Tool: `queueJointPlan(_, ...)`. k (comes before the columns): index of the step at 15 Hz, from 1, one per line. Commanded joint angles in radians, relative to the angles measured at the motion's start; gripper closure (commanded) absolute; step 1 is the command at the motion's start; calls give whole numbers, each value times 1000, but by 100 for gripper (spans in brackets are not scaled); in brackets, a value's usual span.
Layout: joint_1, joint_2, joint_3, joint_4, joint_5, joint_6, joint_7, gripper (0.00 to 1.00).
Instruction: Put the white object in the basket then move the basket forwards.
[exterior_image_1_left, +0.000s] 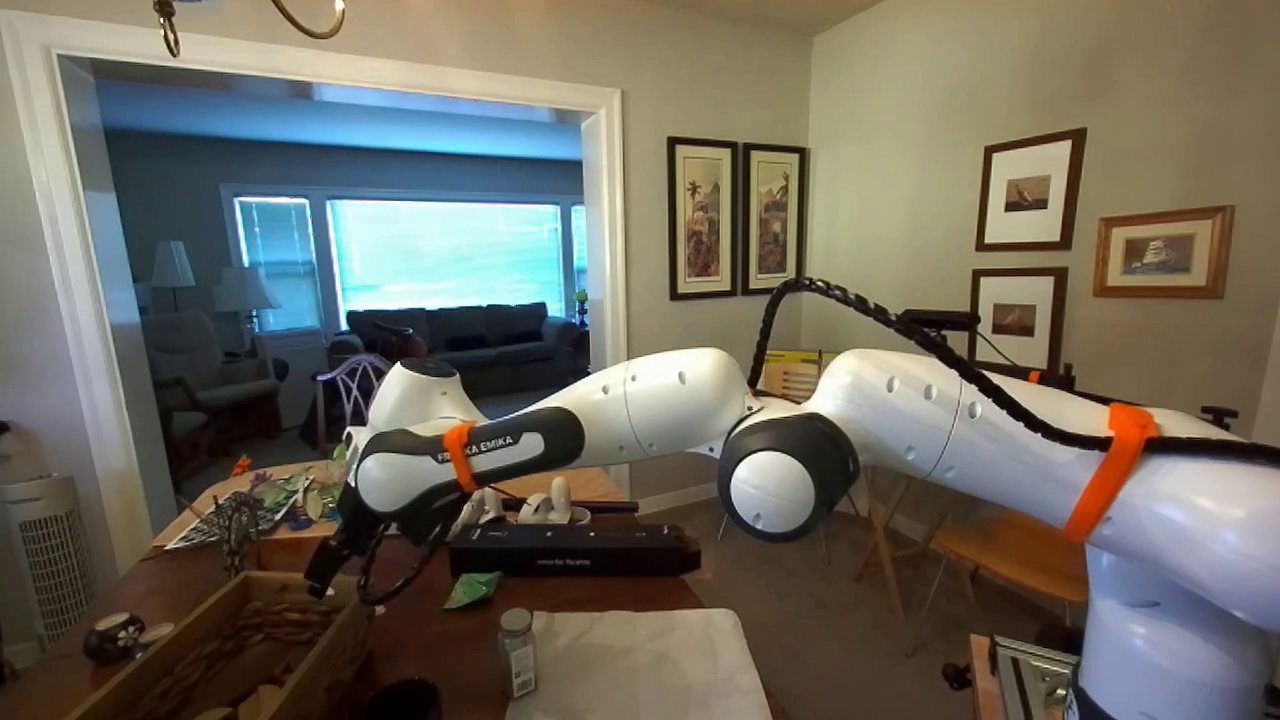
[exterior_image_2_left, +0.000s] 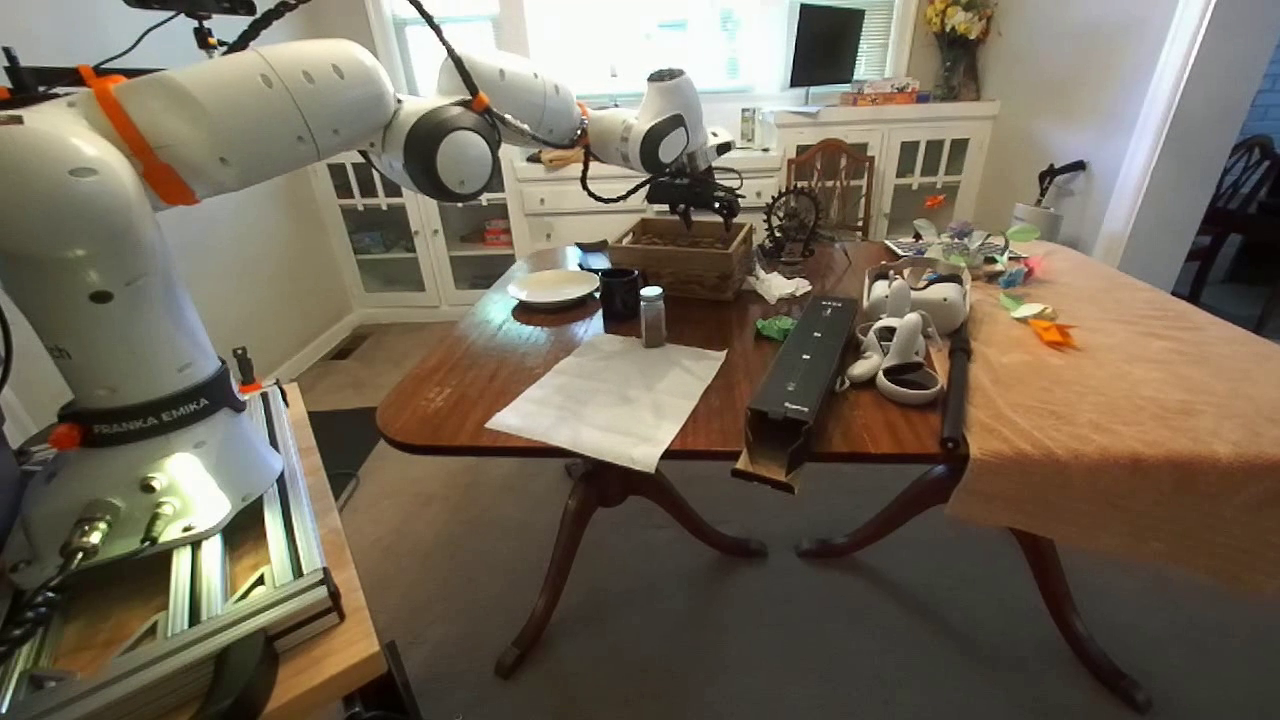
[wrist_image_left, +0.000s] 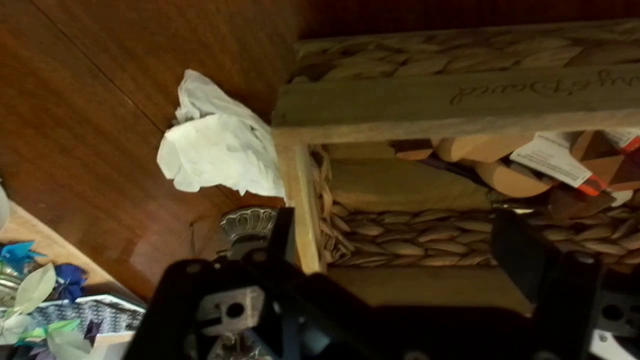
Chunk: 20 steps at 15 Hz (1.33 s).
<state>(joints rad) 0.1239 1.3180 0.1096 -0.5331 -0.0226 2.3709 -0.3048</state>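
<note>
Gripper: your jaws spread, empty, above wicker basket.
Crumpled white paper: outside the basket's short end, toward the tabletop end under tan cloth.
Jaws to paper: likely sideways, then down.

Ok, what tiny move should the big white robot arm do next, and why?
Probably shift the open black gripper sideways, over the crumpled white paper-like bundle. That bundle lies outside the rectangular brown wood-and-wicker basket, while the gripper hangs above the basket's end, holding nothing.
</note>
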Motion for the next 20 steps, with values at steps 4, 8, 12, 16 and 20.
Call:
queueJointPlan(4,-8,39,-88,48,-18,72,83,0)
queueJointPlan(8,-28,44,-78,43,1,50,78,0)
queueJointPlan(12,-10,54,-144,46,-23,49,233,0)
queueJointPlan(16,54,38,-234,27,-37,-27,465,0)
queueJointPlan(20,113,4,-231,9,-18,-188,557,0)
